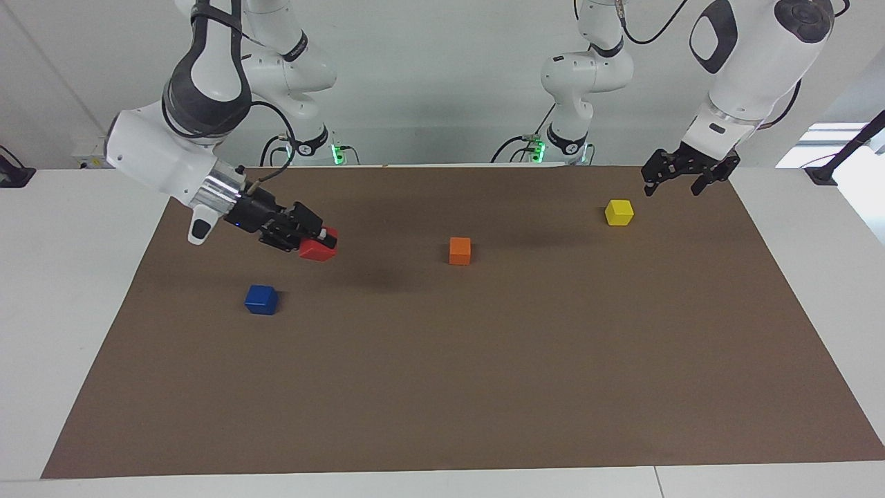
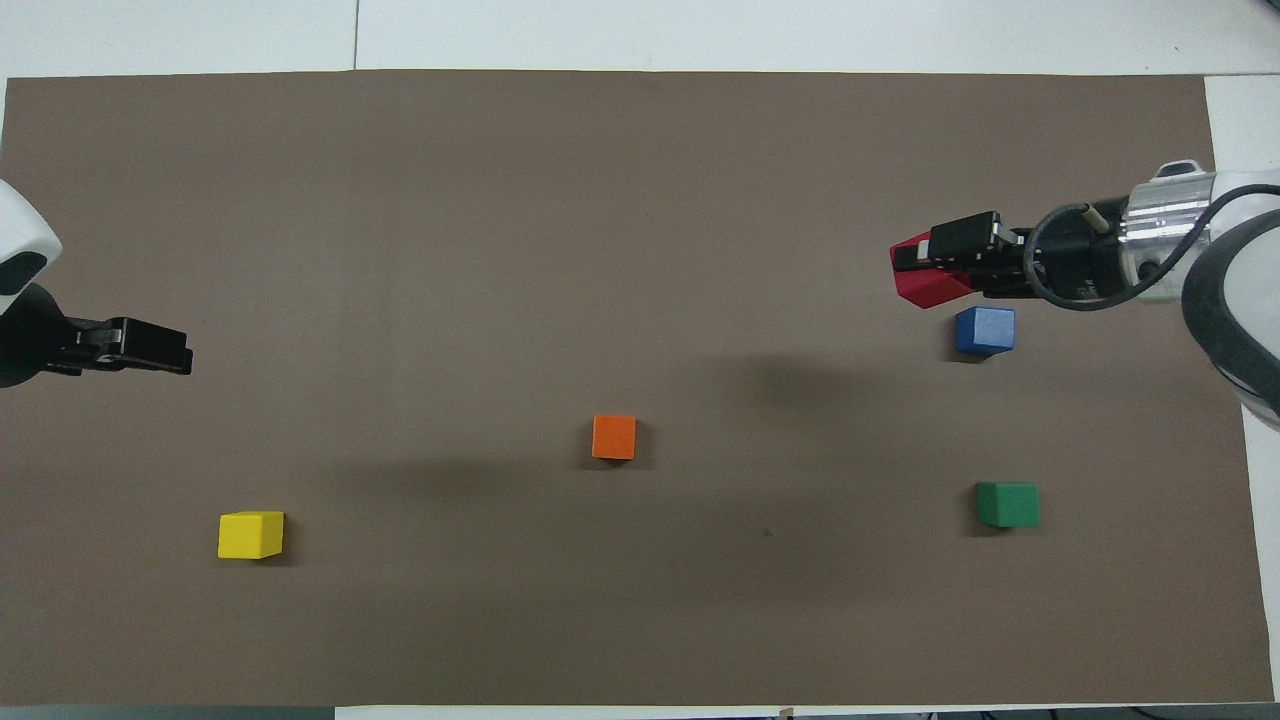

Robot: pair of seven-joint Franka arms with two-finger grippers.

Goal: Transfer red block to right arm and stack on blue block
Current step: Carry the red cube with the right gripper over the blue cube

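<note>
My right gripper (image 1: pixel 323 243) is shut on the red block (image 1: pixel 317 250), which it holds tilted in the air above the mat. From above, the red block (image 2: pixel 925 285) and the right gripper (image 2: pixel 915 265) hang just beside the blue block (image 2: pixel 985 330), not squarely over it. The blue block (image 1: pixel 261 299) rests alone on the mat toward the right arm's end. My left gripper (image 1: pixel 681 176) hangs open and empty above the mat's edge at the left arm's end, high above and well away from the yellow block; from above the left gripper (image 2: pixel 165 347) shows edge-on.
An orange block (image 1: pixel 460 250) sits mid-mat. A yellow block (image 1: pixel 619 212) lies toward the left arm's end. A green block (image 2: pixel 1008 504) lies nearer to the robots than the blue block; the right arm hides it in the facing view. A brown mat (image 2: pixel 600 200) covers the table.
</note>
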